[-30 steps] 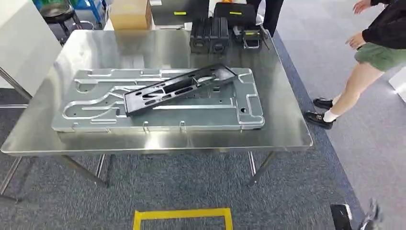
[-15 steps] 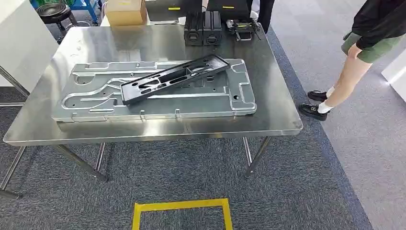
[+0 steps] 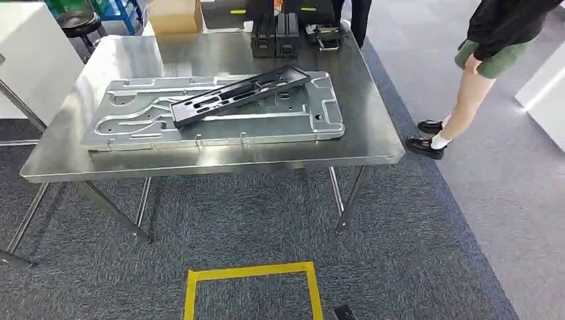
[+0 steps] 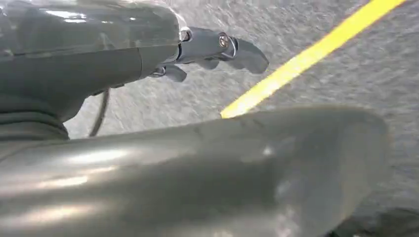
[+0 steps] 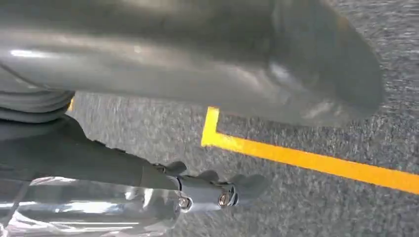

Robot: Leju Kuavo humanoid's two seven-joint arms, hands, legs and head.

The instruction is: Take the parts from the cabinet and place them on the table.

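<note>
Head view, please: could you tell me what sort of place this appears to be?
Probably a factory or workshop test area: a stainless steel table bears a large stamped metal panel with a black bracket lying across it, and yellow floor tape marks the grey carpet.

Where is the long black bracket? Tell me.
In the head view, the long black bracket lies diagonally across the large grey metal plate on the steel table.

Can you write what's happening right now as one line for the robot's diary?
left hand: empty, hanging over carpet | right hand: empty | black part: lying on silver plate | table: ahead
</note>
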